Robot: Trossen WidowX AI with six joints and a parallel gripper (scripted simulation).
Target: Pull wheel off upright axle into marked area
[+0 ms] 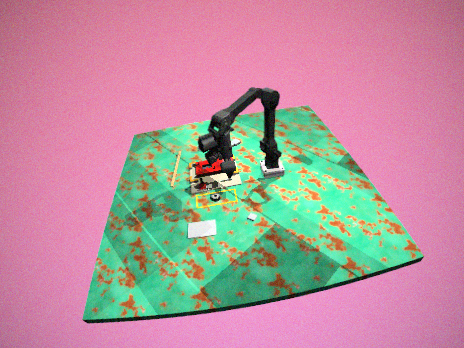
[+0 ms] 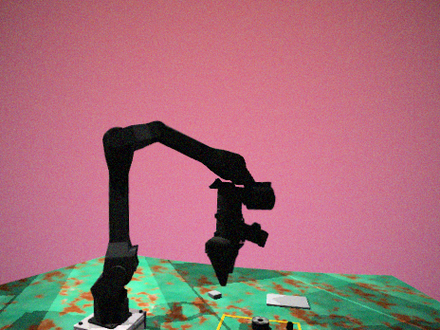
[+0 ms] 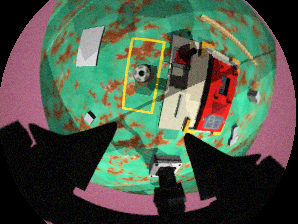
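Yellow lines of the marked area (image 3: 147,74) enclose the dark wheel (image 3: 141,72), which lies well below the raised gripper (image 2: 225,280). Its fingers are spread wide, holding nothing. Placement and release look complete; next, I judge, only staying clear.

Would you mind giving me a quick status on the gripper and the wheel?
Gripper open, empty, raised above the table. Wheel lying inside the yellow marked area, off the axle. Nothing touching the gripper.
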